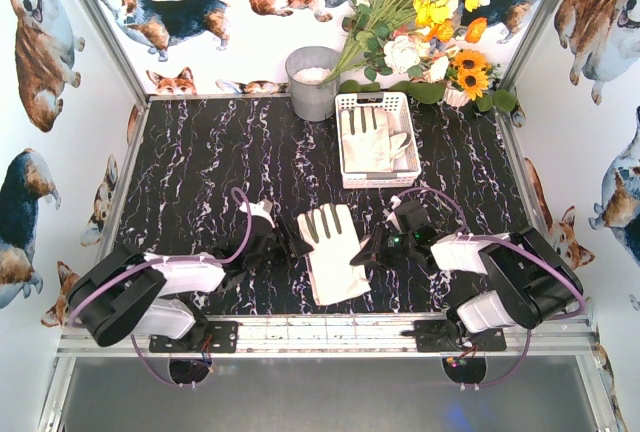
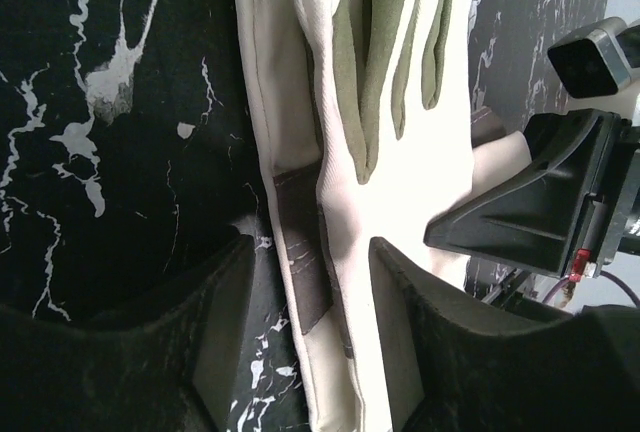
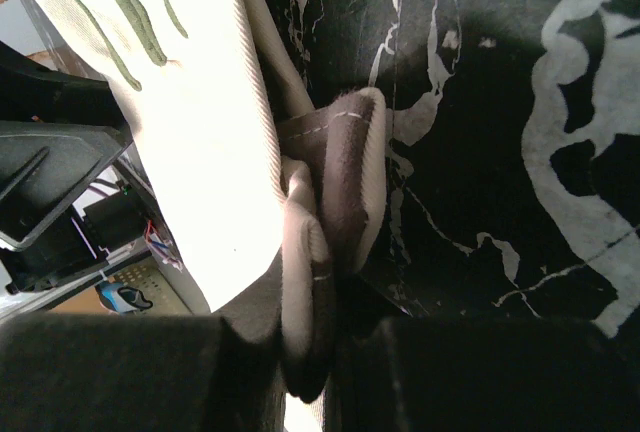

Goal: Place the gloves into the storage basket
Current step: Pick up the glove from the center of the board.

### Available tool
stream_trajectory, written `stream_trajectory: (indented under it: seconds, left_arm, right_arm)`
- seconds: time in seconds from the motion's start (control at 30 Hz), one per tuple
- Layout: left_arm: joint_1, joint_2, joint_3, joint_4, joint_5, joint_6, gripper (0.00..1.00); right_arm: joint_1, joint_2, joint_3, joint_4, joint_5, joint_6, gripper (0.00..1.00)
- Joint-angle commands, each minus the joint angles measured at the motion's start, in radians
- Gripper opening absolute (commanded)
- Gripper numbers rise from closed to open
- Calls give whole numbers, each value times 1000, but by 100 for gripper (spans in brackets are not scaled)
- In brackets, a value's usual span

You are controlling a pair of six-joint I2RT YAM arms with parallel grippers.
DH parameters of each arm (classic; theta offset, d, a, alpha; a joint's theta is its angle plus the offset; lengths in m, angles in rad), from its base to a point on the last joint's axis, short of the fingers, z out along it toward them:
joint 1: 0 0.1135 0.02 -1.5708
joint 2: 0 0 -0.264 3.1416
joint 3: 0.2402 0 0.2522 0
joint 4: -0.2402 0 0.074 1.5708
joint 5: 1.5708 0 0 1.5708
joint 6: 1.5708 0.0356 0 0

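Note:
One cream-white glove (image 1: pixel 330 250) with dark finger panels lies flat on the black marble table, fingers pointing away, between my two grippers. My left gripper (image 1: pixel 297 244) stands open, its jaws straddling the left edge of the glove (image 2: pixel 400 192) without pinching it; the gap shows in the left wrist view (image 2: pixel 312 252). My right gripper (image 1: pixel 366 251) is shut on a bunched fold at the glove's right edge (image 3: pixel 335 182), where the fabric runs between its jaws (image 3: pixel 322 337). The white slotted storage basket (image 1: pixel 343 147) stands behind, with other gloves (image 1: pixel 370 137) lying inside.
A grey metal bucket (image 1: pixel 312 82) stands left of the basket. A bunch of flowers (image 1: pixel 420 22) leans over the back right corner. Corgi-print walls close off three sides, and an aluminium rail (image 1: pixel 320 337) runs along the near edge.

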State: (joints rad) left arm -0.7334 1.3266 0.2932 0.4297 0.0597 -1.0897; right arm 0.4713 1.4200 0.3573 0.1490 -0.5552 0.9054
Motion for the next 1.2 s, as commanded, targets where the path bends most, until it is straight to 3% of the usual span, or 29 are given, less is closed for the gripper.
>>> stream_trajectory:
  seconds: [0.0,0.53,0.7,0.87,1.03,1.17]
  left_arm:
    - [4,53,-33,118,13,-36,43]
    - [4,196,-72,271,-21,24,33]
    - [3,230,-72,337,5,37,18]
    - [2,192,-67,348,5,69,0]
    - [-9,105,-60,328,-4,91,0]
    - [-21,-13,-36,223,-41,110,0]
  right_arm:
    - [4,32,-10,-49,112,-28,0]
    - [4,28,-9,-49,109,-31,0]
    - [4,19,-12,-41,107,-25,0]
    - [4,-37,-13,-34,92,-34,0]
    - [5,-150,6,-73,68,-40,0]
    - [6,-312,48,-206,94,-68,0]
